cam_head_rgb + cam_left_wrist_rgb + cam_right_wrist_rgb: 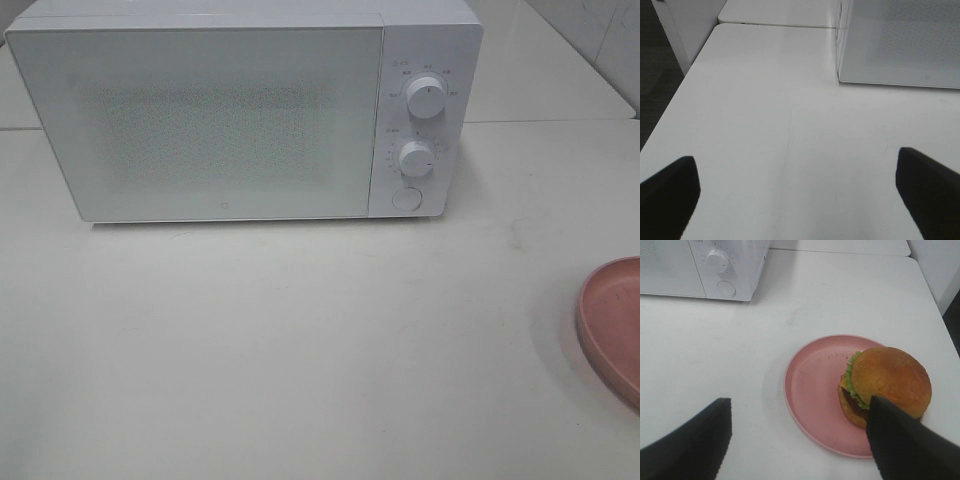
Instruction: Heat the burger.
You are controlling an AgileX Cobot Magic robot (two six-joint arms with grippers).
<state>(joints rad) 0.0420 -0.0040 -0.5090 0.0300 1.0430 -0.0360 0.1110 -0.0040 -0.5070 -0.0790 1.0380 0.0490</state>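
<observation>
Burger (885, 382) on pink plate (812, 390) at tabletop's right edge. Microwave (240, 115) door closed. Left gripper (797, 187) and right gripper (800, 440) jaws apart, empty.

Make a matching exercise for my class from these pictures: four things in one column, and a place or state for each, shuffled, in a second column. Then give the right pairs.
Things
1. burger
2. microwave door
3. left gripper
4. pink plate

Places or states
A. shut
B. open, holding nothing, above bare table
C. lying on the white table, to the right of the microwave
D. resting on the plate, toward one side of it

Right pairs: 1-D, 2-A, 3-B, 4-C
</observation>
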